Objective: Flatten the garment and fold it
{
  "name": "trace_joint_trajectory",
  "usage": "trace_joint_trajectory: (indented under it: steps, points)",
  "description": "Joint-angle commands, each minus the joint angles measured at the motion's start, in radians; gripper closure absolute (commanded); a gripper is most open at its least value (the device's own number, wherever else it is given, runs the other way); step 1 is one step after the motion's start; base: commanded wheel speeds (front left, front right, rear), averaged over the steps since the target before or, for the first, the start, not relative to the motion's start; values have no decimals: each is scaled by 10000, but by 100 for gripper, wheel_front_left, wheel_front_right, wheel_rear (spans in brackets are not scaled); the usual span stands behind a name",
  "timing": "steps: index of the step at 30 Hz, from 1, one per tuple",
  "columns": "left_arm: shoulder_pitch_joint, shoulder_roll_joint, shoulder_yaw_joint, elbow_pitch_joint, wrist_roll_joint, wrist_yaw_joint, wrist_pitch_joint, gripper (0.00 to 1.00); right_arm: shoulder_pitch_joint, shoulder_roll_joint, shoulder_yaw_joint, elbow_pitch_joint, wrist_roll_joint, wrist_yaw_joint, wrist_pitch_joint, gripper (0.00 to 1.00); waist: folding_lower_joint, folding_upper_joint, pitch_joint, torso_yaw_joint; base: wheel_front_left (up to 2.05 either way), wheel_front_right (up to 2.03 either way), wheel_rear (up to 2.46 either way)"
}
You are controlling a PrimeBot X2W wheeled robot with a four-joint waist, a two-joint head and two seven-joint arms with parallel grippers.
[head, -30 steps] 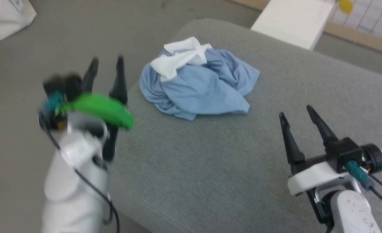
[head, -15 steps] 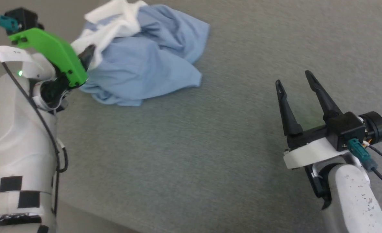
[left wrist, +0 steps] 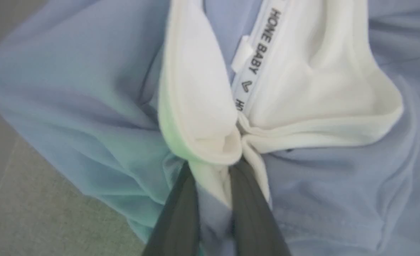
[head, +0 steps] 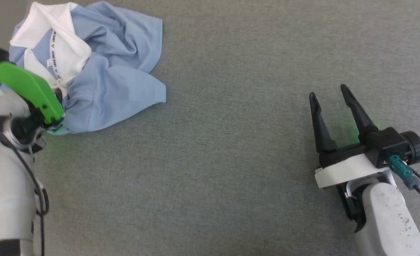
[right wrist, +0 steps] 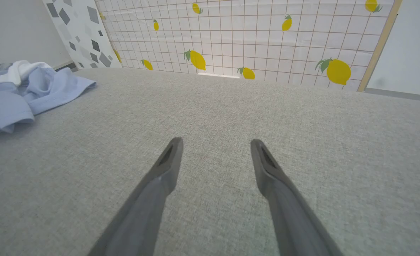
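Shirt (head: 117, 81), light blue with a white inner collar, lies in a crumpled heap on the grey upholstered surface (head: 231, 170), at the upper left of the head view and right in front of the left arm. Nothing of the flattening shows as done: the body is bunched into deep folds, one flap spreads toward the middle of the surface, and the white neck part is turned outward so that its printed neck tape (left wrist: 258, 60) reading "HONE BABY" faces up. The left end effector (left wrist: 212, 177) is closed on a fold of the white collar, its two dark fingers nearly together with the cloth pinched between them; in the head view a green cover (head: 25, 89) on that wrist hides most of the grip. The right end effector (head: 329, 90) is spread wide with nothing between its fingers, over bare surface well apart from the heap, which the right wrist view shows far off to its left. By my reading the task is at its very start: a first hold is taken, and the spreading out, the smoothing and every fold are all left to do. Counted, I see one shirt, one neck tape, two end effectors, and one lemon-print grid panel (right wrist: 252, 35) beyond the surface.
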Motion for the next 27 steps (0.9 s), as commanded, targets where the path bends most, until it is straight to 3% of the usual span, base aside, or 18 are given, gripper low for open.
trace_joint_trajectory:
  steps: [1,7,12,19,27]
  points:
    - [503,-113,-182,8,394,-115,-738,100,130,-7,-25,116,94,-15,-98,0,-1,0,-880,55,0,0,0]
    - [-107,367,-227,-1151,1890,22,-4796,100,591,-7,-21,570,467,-15,-222,0,-1,0,-2574,-18,0,0,0]
    - [-817,269,-811,-1850,2727,-99,-6639,100,1089,-7,-161,708,693,-15,-270,0,-1,0,-3601,-336,0,0,0]
    - [-1689,-565,-1848,-2396,3234,-365,-7911,100,1665,-7,-241,796,826,-15,-291,0,-1,0,-4597,-1200,0,0,0]
    - [-1952,-2088,-2960,-2412,2935,-670,-8120,100,1996,-7,-346,556,727,-15,-110,0,-1,0,-5034,-2560,0,0,0]
